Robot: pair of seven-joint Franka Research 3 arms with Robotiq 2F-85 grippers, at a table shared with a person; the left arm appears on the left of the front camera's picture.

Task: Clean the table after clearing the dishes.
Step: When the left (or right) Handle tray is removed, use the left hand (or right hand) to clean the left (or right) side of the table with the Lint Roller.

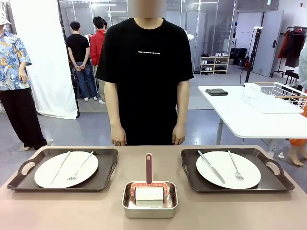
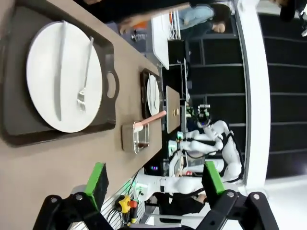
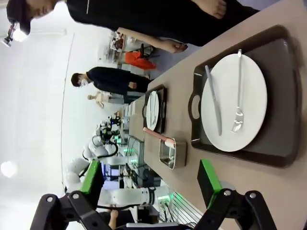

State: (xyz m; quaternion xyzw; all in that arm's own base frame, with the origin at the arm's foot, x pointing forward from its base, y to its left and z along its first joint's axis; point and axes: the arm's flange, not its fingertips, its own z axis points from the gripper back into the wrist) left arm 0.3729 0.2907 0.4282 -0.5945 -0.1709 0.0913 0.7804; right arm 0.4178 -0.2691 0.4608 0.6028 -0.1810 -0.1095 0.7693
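On the beige-brown table (image 1: 72,211) stand two dark handled trays. The left tray (image 1: 109,158) carries a white plate (image 1: 66,169) with a knife and fork, and the right tray (image 1: 188,160) carries a matching plate (image 1: 228,169). In the left wrist view my left gripper (image 2: 154,184) hangs open above the table (image 2: 29,172), near the left plate (image 2: 64,76), holding nothing. The right wrist view has my right gripper (image 3: 149,182) open and empty beside the right plate (image 3: 233,108). A person (image 1: 148,72) stands at the far edge with both hands down.
A small steel pan (image 1: 149,200) at the front middle holds a roller with a reddish handle (image 1: 148,167). Behind at the right is a white table (image 1: 249,120) with a wire rack (image 1: 283,93). Other people stand farther back.
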